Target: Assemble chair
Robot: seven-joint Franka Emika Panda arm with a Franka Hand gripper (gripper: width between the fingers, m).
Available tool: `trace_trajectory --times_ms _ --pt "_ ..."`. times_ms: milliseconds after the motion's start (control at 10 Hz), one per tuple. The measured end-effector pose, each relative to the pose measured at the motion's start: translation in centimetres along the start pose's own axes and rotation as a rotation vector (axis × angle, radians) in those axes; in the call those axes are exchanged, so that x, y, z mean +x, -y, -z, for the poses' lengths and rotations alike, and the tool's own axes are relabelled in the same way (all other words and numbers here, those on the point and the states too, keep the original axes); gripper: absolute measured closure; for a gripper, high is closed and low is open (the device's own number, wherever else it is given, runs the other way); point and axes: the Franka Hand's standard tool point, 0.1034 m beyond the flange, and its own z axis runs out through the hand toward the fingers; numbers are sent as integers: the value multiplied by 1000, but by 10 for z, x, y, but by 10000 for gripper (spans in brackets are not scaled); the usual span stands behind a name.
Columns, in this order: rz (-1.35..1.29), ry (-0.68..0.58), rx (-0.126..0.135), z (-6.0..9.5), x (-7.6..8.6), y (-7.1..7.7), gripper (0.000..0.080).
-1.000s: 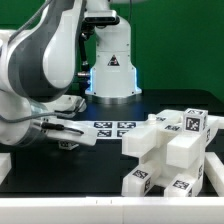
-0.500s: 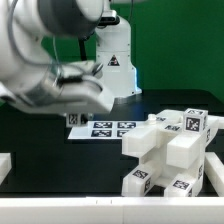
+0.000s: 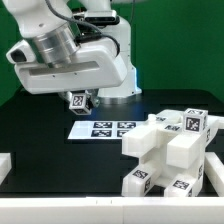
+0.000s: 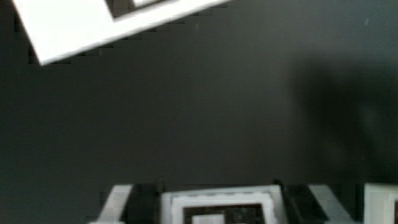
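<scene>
The chair [image 3: 170, 150], partly built, sits on the desk [image 3: 40, 140] at the exterior view's right, well apart from the fingers [image 3: 80, 100], which hang above the marker board [image 3: 105, 128]. They seem clenched on a small tagged part [image 3: 77, 100], though the arm hides much of it and the wrist view is blurred

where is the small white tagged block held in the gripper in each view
Exterior view: the small white tagged block hangs in the gripper, above the flat white marker board, upper centre-left.
Wrist view: the block sits between the fingers, tag facing the camera.
Shared landmark: the marker board.
</scene>
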Motion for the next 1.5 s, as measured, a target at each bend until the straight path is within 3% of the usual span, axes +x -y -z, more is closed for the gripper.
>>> trace_trajectory --times_ms 100,400,500,900,1100,1300,1500 --pt "10 -76 -10 2 -1 2 518" --pt "15 -284 -1 37 2 53 518" --pt "19 -343 -5 44 -3 62 518" --pt "39 -617 -30 45 4 62 518" --pt "52 -730 -20 46 2 85 518" --pt "77 -856 -28 44 9 101 518" --pt "81 -871 -37 41 10 98 518"
